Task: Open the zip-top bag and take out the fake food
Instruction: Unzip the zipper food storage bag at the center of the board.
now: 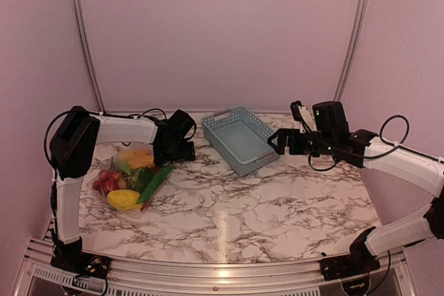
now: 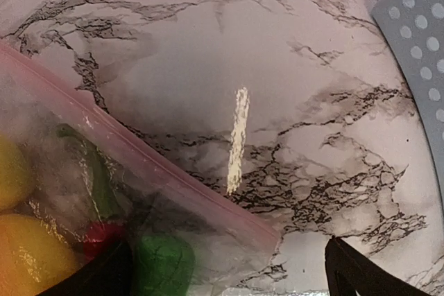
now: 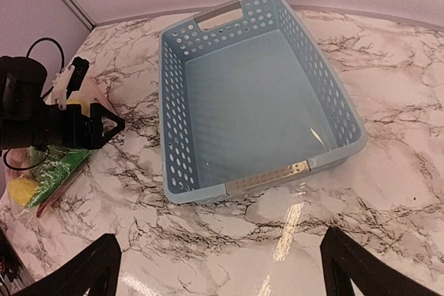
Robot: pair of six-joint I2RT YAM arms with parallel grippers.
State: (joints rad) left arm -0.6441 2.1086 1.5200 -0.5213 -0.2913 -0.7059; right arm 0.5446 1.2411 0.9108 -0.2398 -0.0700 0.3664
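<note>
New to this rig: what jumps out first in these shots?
The bright toy food, yellow, red and green, packed in the clear bag at the left of the table. Next, the blue basket at back centre. Both grippers are open: the left gripper hangs over the bag's zip corner, and the right gripper sits just right of the basket.

Top view looks down from behind the arms. Left wrist sits close over the zip-top bag (image 2: pixel 104 171), right wrist looks down on the basket (image 3: pixel 175 102). Both show up top.
</note>
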